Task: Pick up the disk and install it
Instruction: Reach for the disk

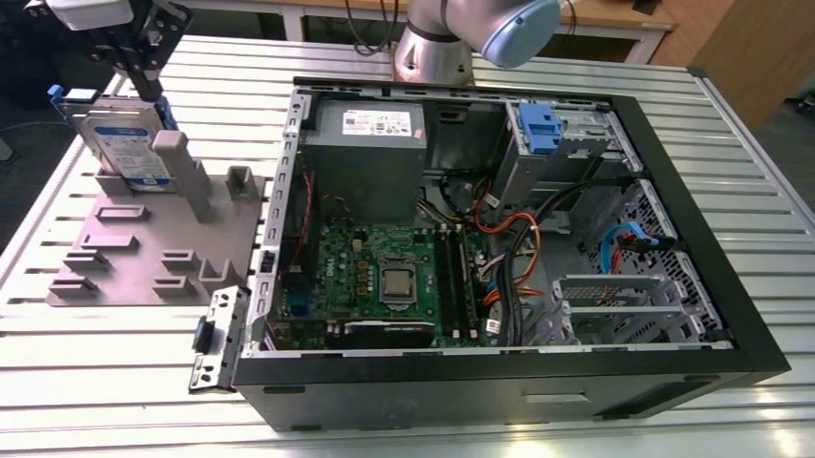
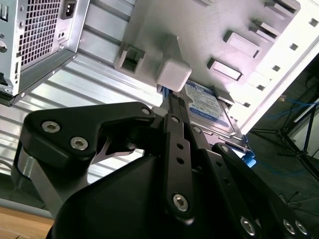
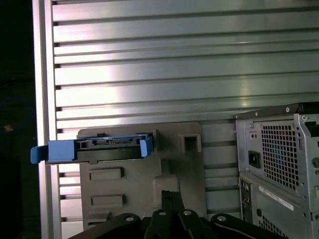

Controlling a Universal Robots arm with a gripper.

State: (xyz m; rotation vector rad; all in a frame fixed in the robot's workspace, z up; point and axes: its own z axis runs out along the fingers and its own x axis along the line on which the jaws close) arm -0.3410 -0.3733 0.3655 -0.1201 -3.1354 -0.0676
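The disk stands on edge at the back of a grey fixture plate, at the exterior view's left: a silver drive with a white-and-blue label in a blue carrier. My gripper hangs just above its upper edge, beside a grey post. In the second wrist view the black fingers run together to the gripper tips, short of the disk. Seen in the first wrist view, the gripper is shut with nothing in it, and the disk lies apart from it.
An open black computer case lies on the slatted aluminium table, right of the fixture. Inside are a grey power-supply box, the motherboard, cables and a drive bay with a blue latch. The arm's base stands behind the case.
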